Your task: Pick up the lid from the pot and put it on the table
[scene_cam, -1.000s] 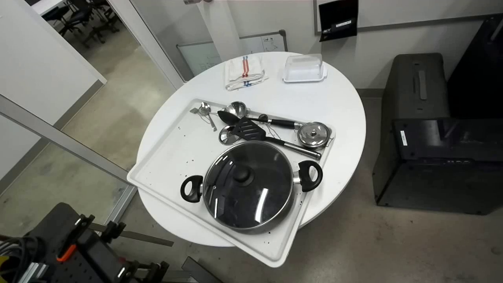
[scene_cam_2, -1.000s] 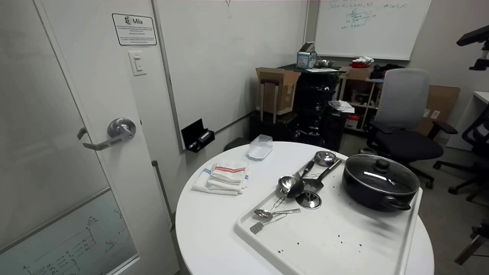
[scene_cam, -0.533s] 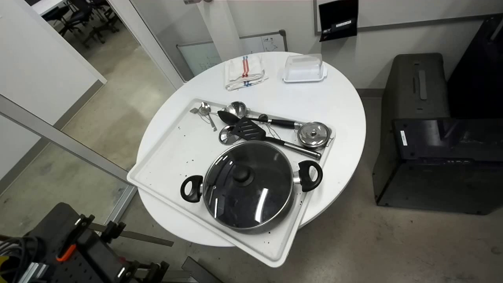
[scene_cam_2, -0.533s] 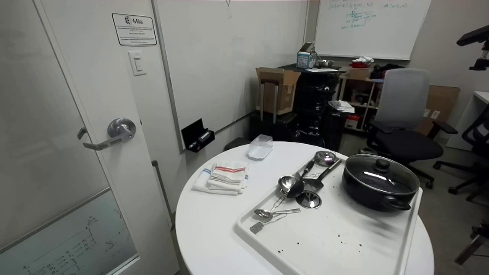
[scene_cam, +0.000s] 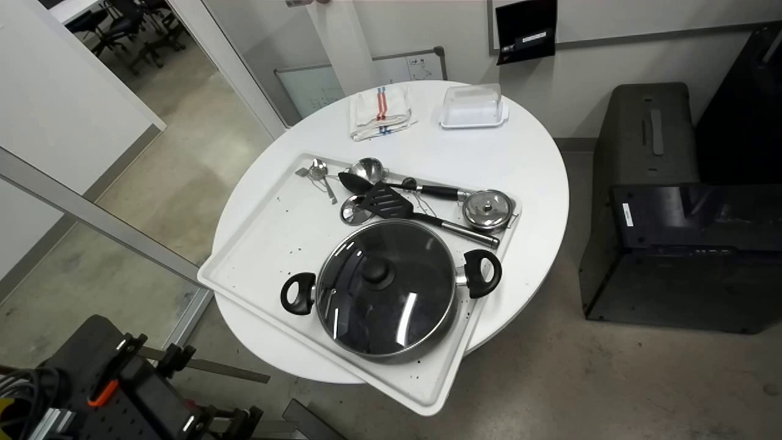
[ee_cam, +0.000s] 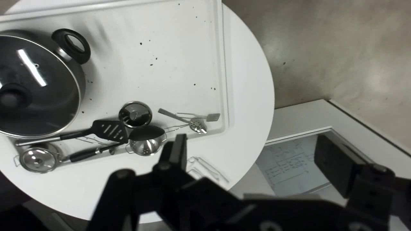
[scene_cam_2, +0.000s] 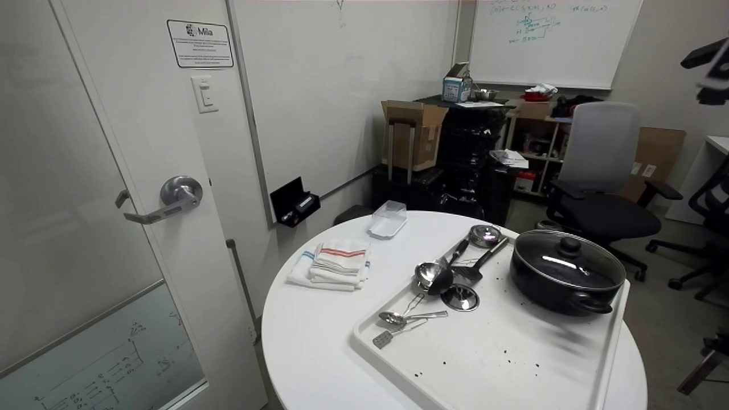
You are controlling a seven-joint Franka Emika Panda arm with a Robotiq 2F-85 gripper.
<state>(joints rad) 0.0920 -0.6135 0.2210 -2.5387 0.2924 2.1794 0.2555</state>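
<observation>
Only dark hardware (scene_cam_2: pixel 704 54) shifts; the tool (ee_cam: pixel 252 149) is spread apart; centre it over the knob (scene_cam: pixel 375 269) of the lid (scene_cam: pixel 391 294) before closing.

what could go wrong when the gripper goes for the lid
The small knob on the lid could slip from the gripper, which stands open. Pressing down might tip the tray, whose corner near the pot overhangs the table. The slotted turner lies close beside the pot and could get knocked.
</observation>
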